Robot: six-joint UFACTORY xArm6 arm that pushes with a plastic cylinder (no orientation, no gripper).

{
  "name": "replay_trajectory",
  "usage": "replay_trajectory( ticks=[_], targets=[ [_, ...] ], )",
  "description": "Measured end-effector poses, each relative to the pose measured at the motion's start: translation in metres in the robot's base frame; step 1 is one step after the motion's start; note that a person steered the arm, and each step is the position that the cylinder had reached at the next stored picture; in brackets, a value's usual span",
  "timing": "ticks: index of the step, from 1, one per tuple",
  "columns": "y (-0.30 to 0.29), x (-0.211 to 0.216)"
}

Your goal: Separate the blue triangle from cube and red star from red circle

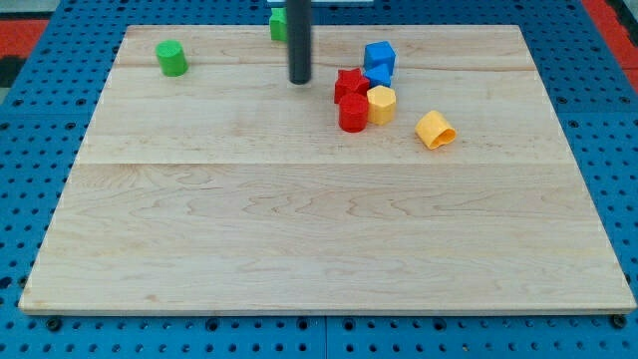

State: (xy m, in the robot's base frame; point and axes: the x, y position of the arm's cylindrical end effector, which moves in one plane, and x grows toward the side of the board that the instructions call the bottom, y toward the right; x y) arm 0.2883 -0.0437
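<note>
My tip [300,80] is resting on the wooden board [319,239], just to the view's left of the red star [350,83] and apart from it; the arm is carrying no gripper, only the dark rod. Taking the red star as landmark: the red circle [353,114] is sitting directly below it, touching. The blue triangle [379,75] is lying against the star's right side, with the blue cube [380,55] touching above that. A yellow hexagonal block [382,104] is pressing in at lower right. A second yellow block [435,130] is lying apart, farther lower right. A green cylinder [171,58] is standing well to the left. Another green block [278,24] is showing partly behind the rod, upper left.
</note>
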Motion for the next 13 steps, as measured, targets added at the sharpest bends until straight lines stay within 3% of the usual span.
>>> replay_trajectory(
  ticks=[2,3,4,5,6,7,9,10,11,13],
  targets=[
    [0.13,0.003],
    [0.145,0.053],
    [0.162,0.058],
    [0.158,0.032],
    [0.109,0.013],
    [0.058,0.025],
    [0.039,0.104],
    [0.079,0.124],
    [0.172,0.125],
    [0.166,0.11]
  ],
)
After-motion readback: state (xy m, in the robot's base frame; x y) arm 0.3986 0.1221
